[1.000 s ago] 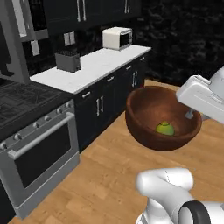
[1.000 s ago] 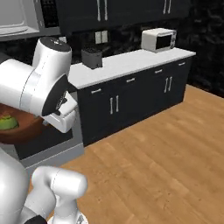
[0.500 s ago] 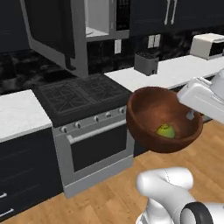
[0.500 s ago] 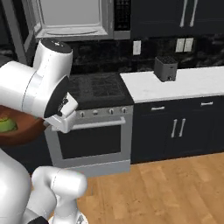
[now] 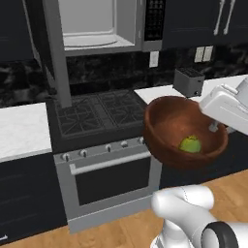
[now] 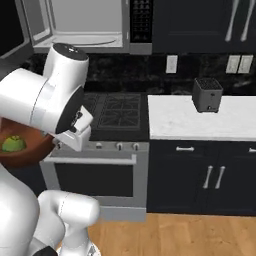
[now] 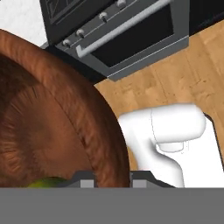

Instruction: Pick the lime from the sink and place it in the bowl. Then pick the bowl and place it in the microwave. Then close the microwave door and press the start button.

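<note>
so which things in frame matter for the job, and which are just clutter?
Job:
- bowl, held by its rim in the pincer
- lime, inside the bowl
- microwave, cavity open
- microwave door, swung open

Clutter:
- stove
- toaster
- counter
</note>
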